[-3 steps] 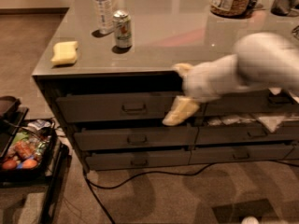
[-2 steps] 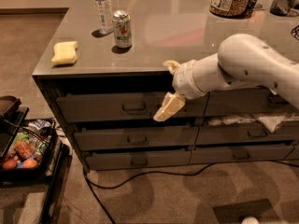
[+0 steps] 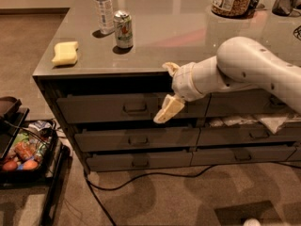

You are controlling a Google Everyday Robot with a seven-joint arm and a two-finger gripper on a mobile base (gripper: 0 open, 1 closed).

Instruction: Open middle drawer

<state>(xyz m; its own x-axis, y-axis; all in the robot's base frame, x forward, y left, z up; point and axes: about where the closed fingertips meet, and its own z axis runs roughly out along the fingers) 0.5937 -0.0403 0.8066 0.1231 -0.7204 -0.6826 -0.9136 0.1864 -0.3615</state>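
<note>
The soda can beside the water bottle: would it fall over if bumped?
Likely tips easily: the soda can stands upright, tall and narrow. On the glossy countertop it may slide first, then roll once down. The gripper hangs open before the top drawer.

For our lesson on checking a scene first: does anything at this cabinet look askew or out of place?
The right-hand drawer beside the middle drawer sits ajar, pale crumpled stuff showing over its front. A cable trails on the carpet. The gripper is open before the top drawer.

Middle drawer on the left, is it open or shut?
Shut, it seems: the middle drawer shows no inside, its front level with the bottom drawer. The open end effector hangs above its pull, not touching.
</note>
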